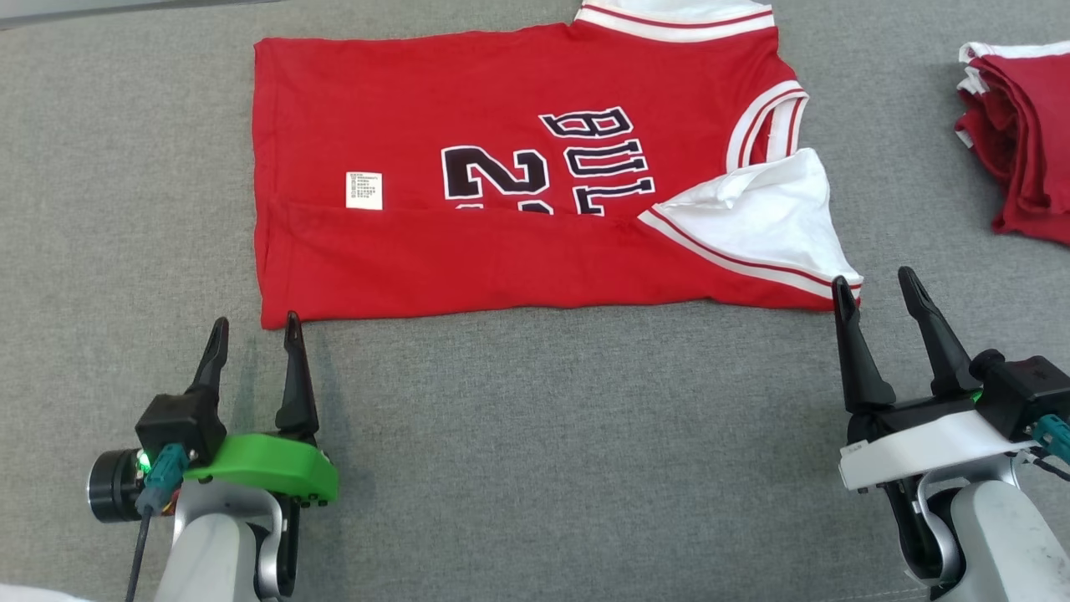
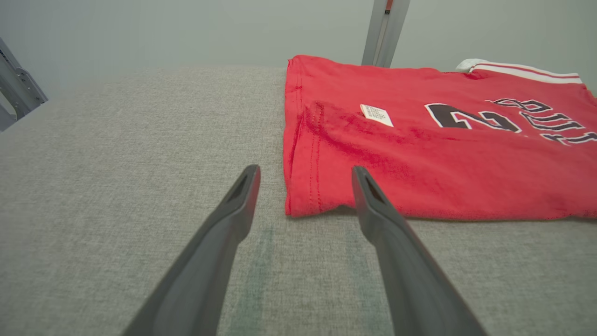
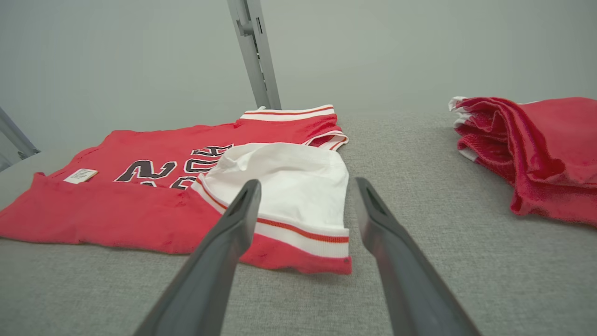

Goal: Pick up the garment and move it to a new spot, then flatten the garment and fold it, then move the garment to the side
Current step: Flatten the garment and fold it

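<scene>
Head view looks down on a grey fabric surface [image 1: 543, 435] with the garment [image 1: 468, 259], a red jersey, spread across its far half. The jersey lies sideways, its hem towards the robot's left and its shoulders towards the right. Its near long edge is turned up over the body in a flat band, and this band covers the lower part of the black number and letters printed on the chest. A small white label [image 1: 364, 190] sits on the red cloth just above the band's edge. At the right end a white sleeve [image 1: 765, 213] with red and white trim lies folded over the red body, and a second striped trim shows at the far edge.

The left gripper [image 1: 257, 319] stands at the jersey's near left corner with its two dark fingers spread and nothing between them. In the left wrist view the corner lies just past the fingertips and one finger overlaps the cloth, but whether it touches the cloth cannot be told.

The right gripper [image 1: 873, 278] is at the near right corner, also with fingers spread and nothing held. In the right wrist view the trimmed sleeve end lies between and beyond the two fingers.

A stack of folded red clothes [image 1: 1024, 142] rests on the surface well apart from the jersey, to the robot's right. A grey metal post [image 3: 254, 51] rises behind the surface.
</scene>
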Available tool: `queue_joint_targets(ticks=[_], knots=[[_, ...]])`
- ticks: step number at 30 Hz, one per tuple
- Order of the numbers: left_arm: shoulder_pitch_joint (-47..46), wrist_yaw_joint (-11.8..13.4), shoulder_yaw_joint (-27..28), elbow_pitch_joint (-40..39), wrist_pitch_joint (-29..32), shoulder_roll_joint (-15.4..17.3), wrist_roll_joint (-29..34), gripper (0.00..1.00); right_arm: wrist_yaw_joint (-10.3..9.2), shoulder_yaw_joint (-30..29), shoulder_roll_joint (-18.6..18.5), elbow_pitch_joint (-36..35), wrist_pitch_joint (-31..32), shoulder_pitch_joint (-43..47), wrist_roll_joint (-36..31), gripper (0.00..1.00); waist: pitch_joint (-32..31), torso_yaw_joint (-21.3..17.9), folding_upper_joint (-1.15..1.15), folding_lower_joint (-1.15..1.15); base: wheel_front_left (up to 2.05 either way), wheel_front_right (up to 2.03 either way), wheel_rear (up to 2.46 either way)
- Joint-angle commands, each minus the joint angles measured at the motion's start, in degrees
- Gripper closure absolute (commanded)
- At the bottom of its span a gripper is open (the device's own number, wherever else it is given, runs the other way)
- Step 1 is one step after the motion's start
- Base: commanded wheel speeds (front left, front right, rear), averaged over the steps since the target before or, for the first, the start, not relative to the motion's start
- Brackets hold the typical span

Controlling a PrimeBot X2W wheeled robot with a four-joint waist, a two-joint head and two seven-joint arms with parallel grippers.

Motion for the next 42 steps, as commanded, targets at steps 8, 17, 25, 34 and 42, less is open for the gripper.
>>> queue_joint_targets(ticks=[8,17,25,34,42], knots=[[-9.0,-3.2,0.8,10.4,4.1,1.3,-4.1,0.0,-0.1,1.2,-1.4,10.2,-0.2,-5.5,2.6,0.0,3.4,0.1,0.0,0.0,0.0,0.0,0.0],[-12.9,-6.5,-0.3,17.6,13.4,0.8,-9.7,1.0,-0.1,8.8,-3.4,20.7,0.5,-13.1,9.5,1.0,4.8,0.0,0.0,0.0,0.0,0.0,0.0],[-9.5,-6.5,0.0,10.4,11.4,2.0,-10.5,1.0,-0.12,9.5,-5.9,16.7,-0.2,-10.0,12.8,1.0,3.1,0.5,0.0,0.0,0.0,0.0,0.0],[3.8,-3.2,0.8,-2.7,18.0,4.5,-11.2,1.0,-0.12,6.6,-5.4,6.8,0.7,4.2,12.7,1.0,-2.2,0.2,0.0,0.0,0.0,0.0,0.0],[16.5,-0.1,1.4,-10.7,22.7,3.9,-12.7,1.0,-0.12,4.9,-3.1,2.4,4.8,15.4,12.2,1.0,-6.4,-1.0,0.0,0.0,0.0,0.0,0.0]])
